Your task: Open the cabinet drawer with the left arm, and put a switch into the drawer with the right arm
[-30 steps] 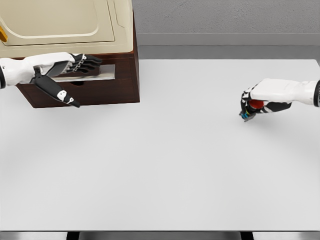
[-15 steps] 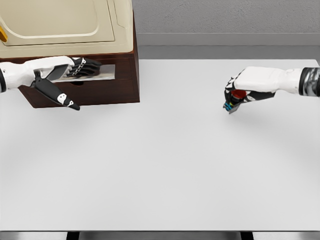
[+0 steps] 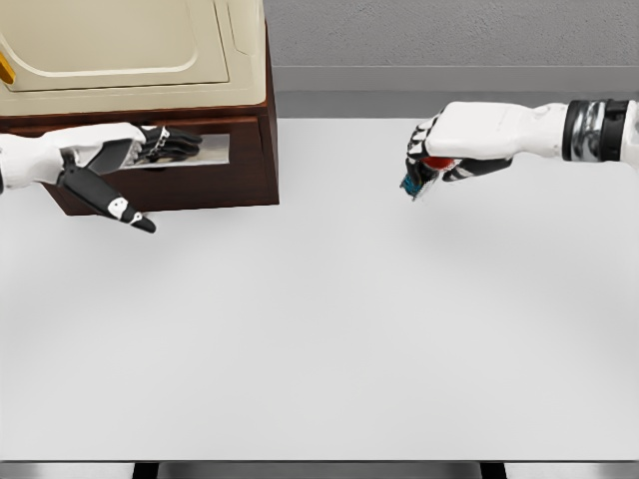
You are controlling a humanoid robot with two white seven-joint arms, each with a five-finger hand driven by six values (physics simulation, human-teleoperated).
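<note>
Tilting switch (image 3: 419, 180) in right hand (image 3: 444, 152), diagonal

A broad white table (image 3: 329, 319) fills most of the frame, its far edge meeting a grey wall at the top. A dark brown wooden cabinet (image 3: 250, 170) with a cream top stands directly on the table in the upper left of the frame.

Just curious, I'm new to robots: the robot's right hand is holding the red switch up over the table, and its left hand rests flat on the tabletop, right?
Not quite. The head view shows the left robot hand at the cabinet drawer, not on the table. The right robot hand does hold the red switch.
</note>
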